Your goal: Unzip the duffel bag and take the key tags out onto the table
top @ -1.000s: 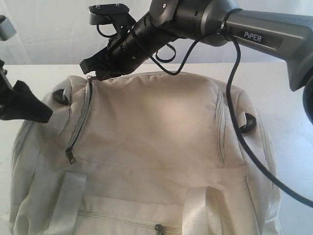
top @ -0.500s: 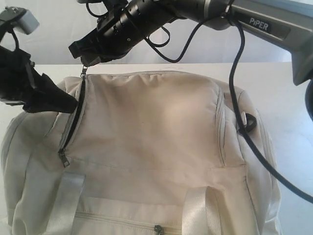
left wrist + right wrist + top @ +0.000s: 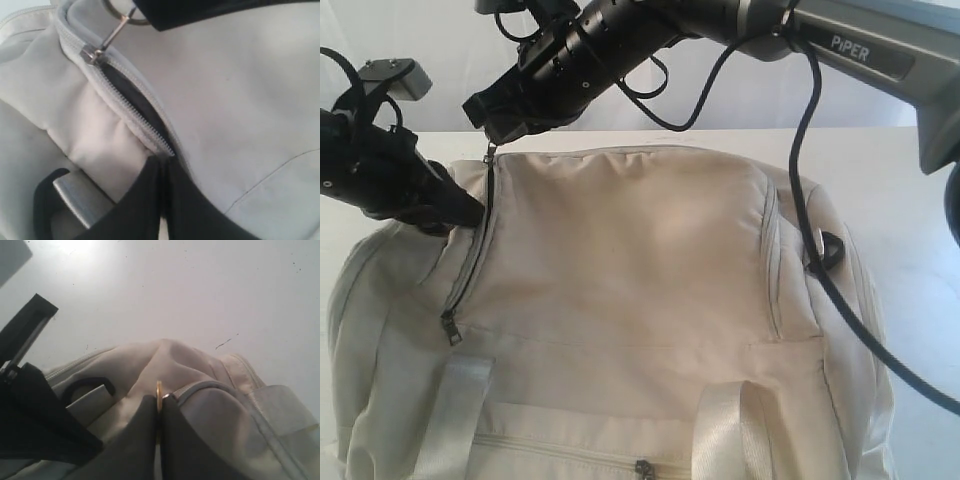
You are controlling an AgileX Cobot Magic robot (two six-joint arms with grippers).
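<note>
Large cream-beige fabric duffel bag [image 3: 630, 260] lies on the wide white flat table [image 3: 880, 180] and fills most of the exterior view. White webbing handles [image 3: 728, 425] run down its near side. A black D-ring [image 3: 830, 248] sits at its right end.

A grey zipper [image 3: 470, 255] runs along the bag's left end and is partly undone. The teeth have parted into a narrow slit showing dark grey lining [image 3: 132, 100]. Nothing else can be made out inside the slit.

The right gripper [image 3: 490, 122] reaches across from the right to the far left corner of the bag. Its jaws are closed on a small metal ring [image 3: 159, 389], pinched edge-on between the fingertips. From the ring a short pull tab leads down to the silver slider [image 3: 90, 54] at the far end of the slit, and the tab looks taut.

The left gripper [image 3: 460, 208] comes in from the left, low against the bag. Its jaws are together, with the tips meeting right on the lip of the zipper partway along the slit (they appear to nip the zip tape or fabric there, though the contact is hard to read closely).

A second slider [image 3: 448, 325] hangs at the near end of the same zipper, apart from both grippers. Another zipper pull [image 3: 642, 468] shows at the bag's near edge. A black cable [image 3: 810, 200] from the right arm drapes over the bag's right end.
</note>
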